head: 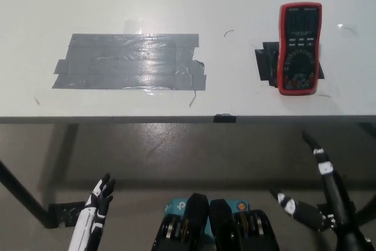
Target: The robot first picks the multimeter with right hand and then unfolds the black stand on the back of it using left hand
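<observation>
**Multimeter untouched, both hands low**

Red multimeter [300,48] lying face-up on the white table [235,4], well ahead of the right hand [320,195] and slightly inward. Right hand unclenched, fingers spread, grasping nothing. Left hand [97,207] resting low, fingers apart, empty. Risk: reaching short and nudging the meter sideways, or gripping over the back stand, hidden underneath.

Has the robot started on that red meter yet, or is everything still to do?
Nothing looks done yet. The red multimeter lies face up on the white table, untouched. Nothing is in hand: the white left hand and black right hand hang open below the table edge. Picking it up and unfolding its back stand both remain.
</observation>
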